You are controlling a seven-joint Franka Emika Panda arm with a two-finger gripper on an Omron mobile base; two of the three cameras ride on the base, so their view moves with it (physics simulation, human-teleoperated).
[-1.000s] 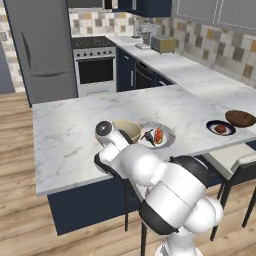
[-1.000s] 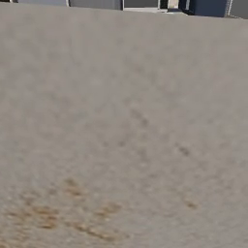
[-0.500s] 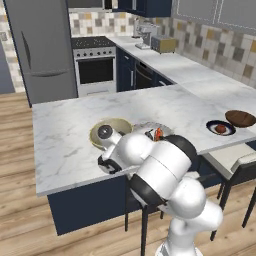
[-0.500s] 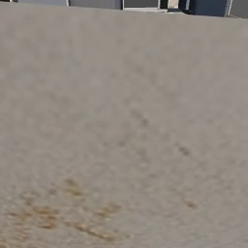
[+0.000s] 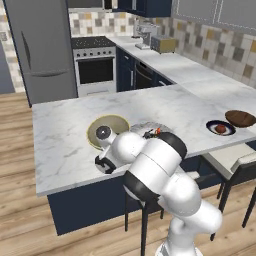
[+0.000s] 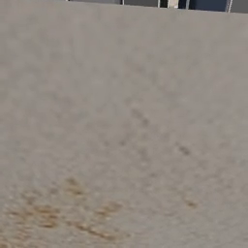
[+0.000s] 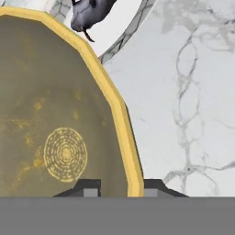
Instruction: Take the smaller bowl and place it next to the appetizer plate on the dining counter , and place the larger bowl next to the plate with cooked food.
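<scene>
In the left base view we are leaning over the dining counter, with the larger bowl sitting just left of the plate with cooked food. The smaller bowl is resting far right, beside the appetizer plate.

The right base view is giving us just a blurred beige surface.

In the hand view our gripper is straddling the bowl's yellow rim, one fingertip inside and one outside; whether it is pinching, we cannot tell. We are risking tipping the bowl or nudging it into the plate if we are pulling away while clamped.
</scene>
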